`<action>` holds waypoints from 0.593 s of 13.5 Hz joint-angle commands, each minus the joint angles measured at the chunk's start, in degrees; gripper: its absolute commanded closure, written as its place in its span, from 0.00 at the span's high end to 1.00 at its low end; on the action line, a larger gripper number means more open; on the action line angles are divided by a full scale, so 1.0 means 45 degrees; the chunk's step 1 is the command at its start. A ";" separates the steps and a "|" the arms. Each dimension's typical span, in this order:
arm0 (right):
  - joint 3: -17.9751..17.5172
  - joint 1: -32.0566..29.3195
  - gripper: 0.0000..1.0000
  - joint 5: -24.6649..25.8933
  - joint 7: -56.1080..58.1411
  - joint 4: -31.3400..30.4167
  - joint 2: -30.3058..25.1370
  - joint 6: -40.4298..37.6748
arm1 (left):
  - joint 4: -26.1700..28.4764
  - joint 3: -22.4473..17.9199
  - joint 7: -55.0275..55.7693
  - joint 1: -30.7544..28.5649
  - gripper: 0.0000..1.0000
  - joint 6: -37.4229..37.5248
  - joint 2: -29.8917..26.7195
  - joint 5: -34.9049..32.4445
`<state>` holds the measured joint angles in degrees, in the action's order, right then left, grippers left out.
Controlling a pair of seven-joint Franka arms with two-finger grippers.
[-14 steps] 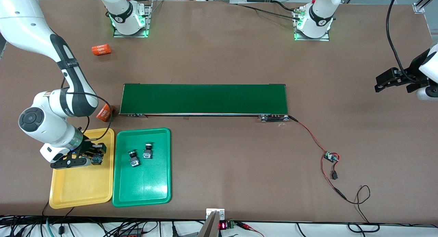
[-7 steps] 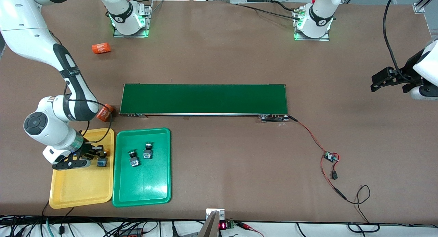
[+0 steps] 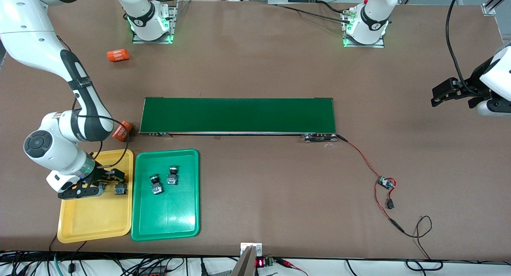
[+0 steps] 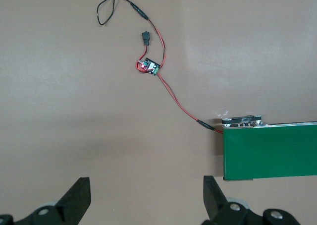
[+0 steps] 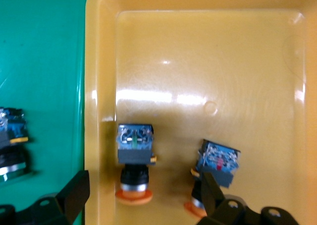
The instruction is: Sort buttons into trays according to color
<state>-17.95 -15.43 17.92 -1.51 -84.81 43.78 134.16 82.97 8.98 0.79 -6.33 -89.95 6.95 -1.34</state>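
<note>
My right gripper (image 3: 108,180) (image 5: 143,197) hangs open low over the yellow tray (image 3: 96,220) (image 5: 208,51). Two yellow-orange capped buttons lie on their sides in that tray. One button (image 5: 134,158) (image 3: 119,188) lies between the open fingers, just let go. The other button (image 5: 217,168) lies beside one finger (image 5: 214,197); in the front view my gripper hides it. Two green-capped buttons (image 3: 156,185) (image 3: 172,176) lie in the green tray (image 3: 167,216) (image 5: 44,61). My left gripper (image 3: 443,93) (image 4: 146,200) waits open and empty above bare table at the left arm's end.
A long dark-green conveyor belt (image 3: 237,115) (image 4: 272,150) lies across the middle. One orange cylinder (image 3: 122,131) sits by the belt's end near the yellow tray, another (image 3: 118,55) near the right arm's base. A small circuit board with red wires (image 3: 386,183) (image 4: 150,66) lies toward the left arm's end.
My right gripper has opened and let go of the yellow-orange button, which now lies in the yellow tray. The left gripper has drifted slightly toward the table's middle.
</note>
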 commanded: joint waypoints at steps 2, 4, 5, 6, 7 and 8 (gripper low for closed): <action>-0.0035 0.0186 1.00 -0.1594 0.0005 0.1243 -0.1776 -0.3862 | 0.0194 -0.0004 -0.0234 -0.0038 1.00 -0.0050 -0.0275 0.0045; -0.0016 0.0458 1.00 -0.1969 0.0005 0.2531 -0.2208 -0.6441 | 0.0175 -0.0023 -0.0234 -0.0058 1.00 -0.0031 -0.0255 0.0006; 0.0042 0.0595 1.00 -0.2029 0.0005 0.2963 -0.2461 -0.7401 | 0.0175 -0.0023 -0.0234 -0.0077 1.00 -0.0050 -0.0255 0.0006; 0.0159 0.0887 1.00 -0.2242 0.0005 0.3026 -0.3160 -0.8165 | 0.0175 -0.0004 -0.0234 -0.0116 1.00 -0.0050 -0.0255 0.0006; 0.0566 0.1141 1.00 -0.2534 0.0005 0.3026 -0.3611 -0.8617 | 0.0175 -0.0023 -0.0234 -0.0155 1.00 -0.0050 -0.0255 0.0006; 0.1092 0.1414 1.00 -0.2943 0.0024 0.2968 -0.4254 -0.9066 | 0.0175 -0.0043 -0.0234 -0.0175 1.00 -0.0050 -0.0255 0.0006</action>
<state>-16.96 -11.64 7.58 -1.61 -71.14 28.70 97.01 82.97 8.88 0.79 -6.55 -89.95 6.95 -1.35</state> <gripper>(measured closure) 0.000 0.000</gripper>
